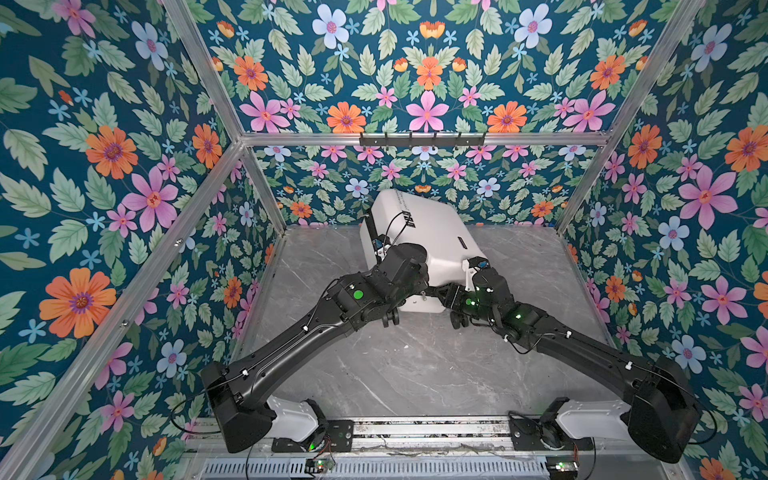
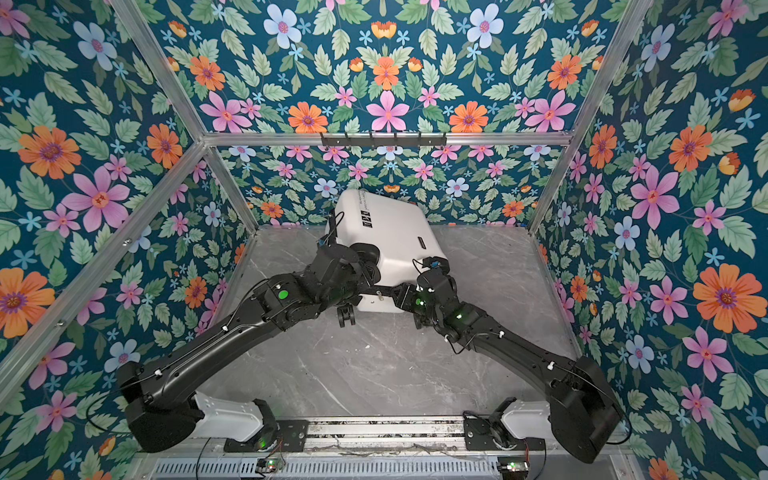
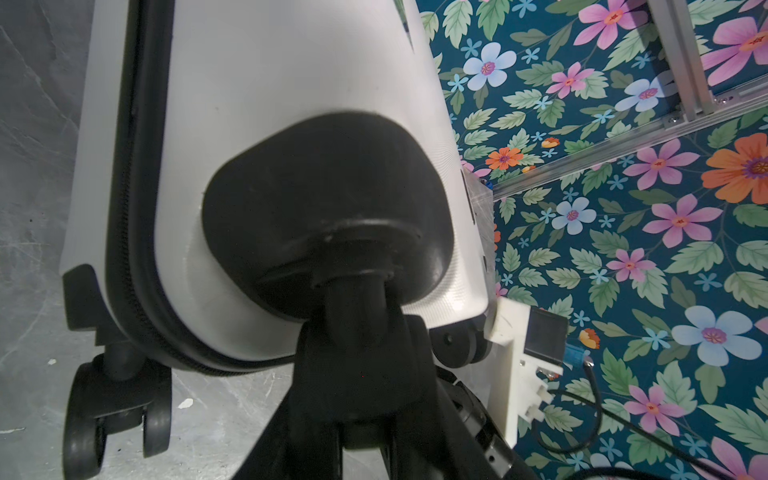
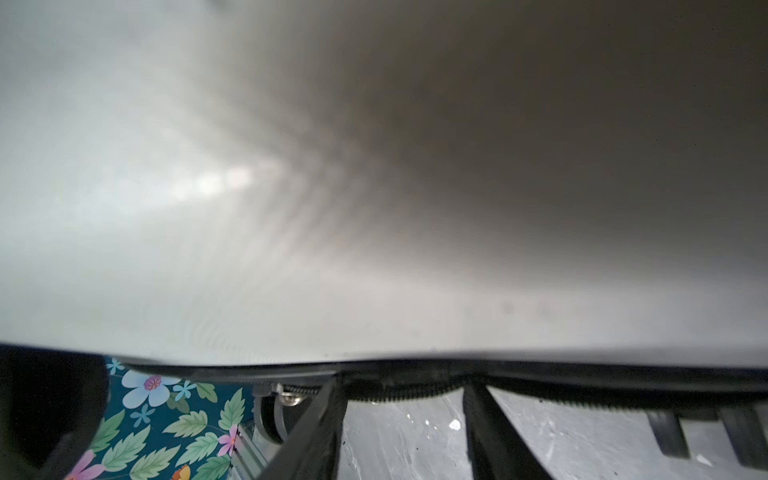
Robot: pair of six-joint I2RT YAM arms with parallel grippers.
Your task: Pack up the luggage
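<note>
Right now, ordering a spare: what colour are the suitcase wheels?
Black wheels, clearest in the left wrist view.

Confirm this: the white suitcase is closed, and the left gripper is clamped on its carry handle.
Wrong on one count. The left gripper is clamped on a spinner wheel of the luggage, not on its carry handle. The left wrist view shows the gripper's fingers on either side of the wheel, just below its black housing. The rest stands: the luggage is closed, and its zipper band runs shut.

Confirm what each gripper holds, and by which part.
Left gripper clamps the luggage by a spinner wheel's stem. Right gripper sits at its zipper band; grip cannot be told.
</note>
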